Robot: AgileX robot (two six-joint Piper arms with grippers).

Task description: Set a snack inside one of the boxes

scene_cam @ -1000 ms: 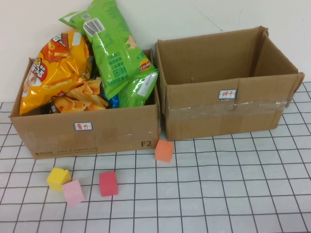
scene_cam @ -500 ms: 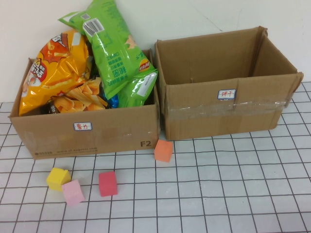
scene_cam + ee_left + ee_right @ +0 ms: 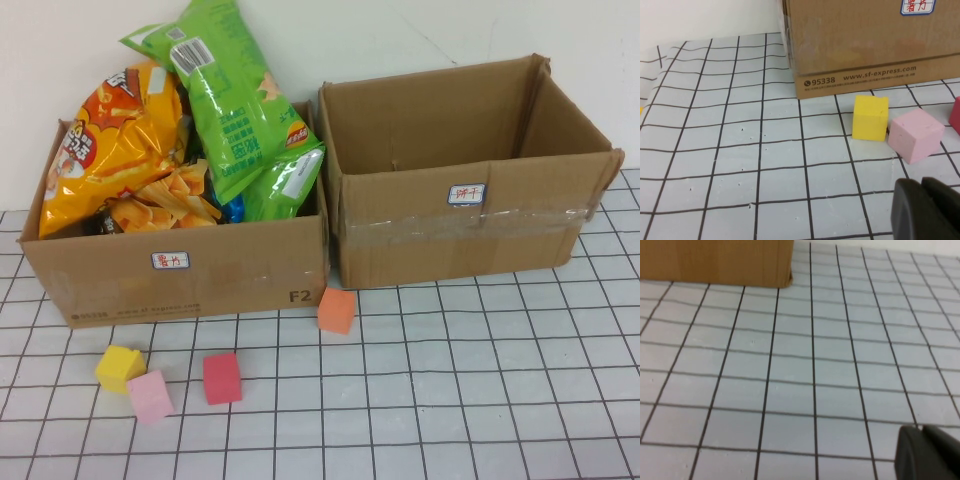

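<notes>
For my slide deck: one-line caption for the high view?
Left box packed with snack bags, right box empty, four foam cubes in front.

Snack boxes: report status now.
Left gripper raised near yellow cube, right gripper over bare grid; both empty. Left box stuffed, right box empty.

Each wrist view's edge crops the left end effector [image 3: 932, 210] and right end effector [image 3: 930, 452].

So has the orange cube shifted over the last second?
No. The orange cube sits by the front corner of the left box, as before. Neither gripper appears in the high view.
</notes>
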